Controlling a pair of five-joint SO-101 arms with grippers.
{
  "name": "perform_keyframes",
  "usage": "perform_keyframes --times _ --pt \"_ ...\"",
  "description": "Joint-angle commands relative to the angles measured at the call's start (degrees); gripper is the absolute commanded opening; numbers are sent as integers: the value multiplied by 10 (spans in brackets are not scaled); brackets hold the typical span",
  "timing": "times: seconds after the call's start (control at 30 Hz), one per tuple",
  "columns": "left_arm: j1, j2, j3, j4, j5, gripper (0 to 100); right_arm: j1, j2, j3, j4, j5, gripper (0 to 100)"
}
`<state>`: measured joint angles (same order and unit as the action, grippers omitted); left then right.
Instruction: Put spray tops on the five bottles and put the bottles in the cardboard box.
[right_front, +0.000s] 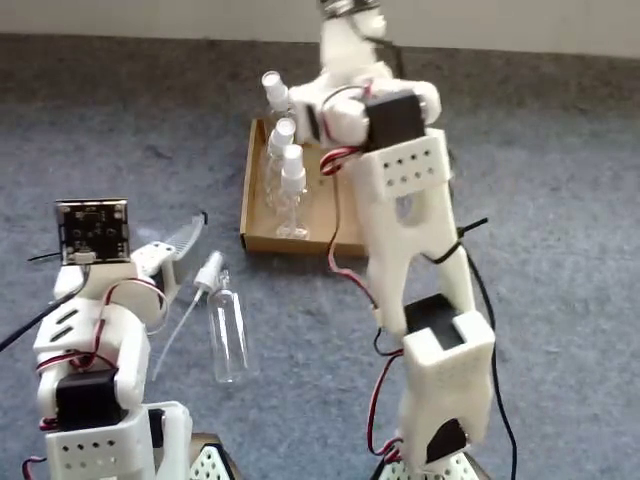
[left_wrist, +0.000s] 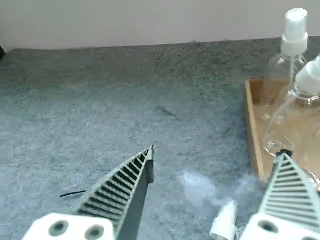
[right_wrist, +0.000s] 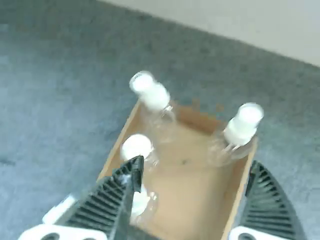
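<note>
Cardboard box (right_front: 290, 243) is partly hidden by the right arm (right_front: 405, 200); left claw (left_wrist: 217, 152) and right claw (right_wrist: 194, 164) both gape wide.

Carpet (right_front: 120, 130) grey, mottled; cardboard box (right_front: 246, 190) tan; bottle (right_front: 228, 335) clear, spray top (right_front: 208, 270) white; left tool fingers (left_wrist: 125, 190) light grey, ribbed.

Looks like small robotics lab or hobby bench, though little of room shows. Worktop (right_front: 120, 130) covered in grey carpet-like felt, plain pale wall (left_wrist: 150, 22) behind. Two white printed arms, left arm (right_front: 95, 340) and right arm (right_front: 415, 200), carry exposed red and black wires (right_front: 336, 160). Bare circuit board (right_front: 92, 228) sits at left wrist.
</note>
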<state>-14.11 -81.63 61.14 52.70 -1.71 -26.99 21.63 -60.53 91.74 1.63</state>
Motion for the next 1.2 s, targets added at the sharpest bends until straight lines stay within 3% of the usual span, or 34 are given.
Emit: perform_keyframes --times 0.0,0.2,0.5,0.67,0.93,1.07,1.17 --pt "-80 -3 -10 -70 2 336 -51 -33 -36 80 -10 271" --pt "-146 99 -138 -32 -44 336 -104 -28 8 93 -96 271" --pt "-213 532 -585 184 -113 336 -184 -32 176 61 -178 271" --pt "-251 712 -766 273 -125 336 -214 -32 247 21 -195 271" --pt "-291 831 -844 282 -126 336 -273 -76 364 -49 -198 271" --pt "-293 849 -848 281 -127 337 -296 -192 528 -131 -198 271" --pt "-293 851 -847 281 -127 337 -307 -276 695 -252 -198 271"
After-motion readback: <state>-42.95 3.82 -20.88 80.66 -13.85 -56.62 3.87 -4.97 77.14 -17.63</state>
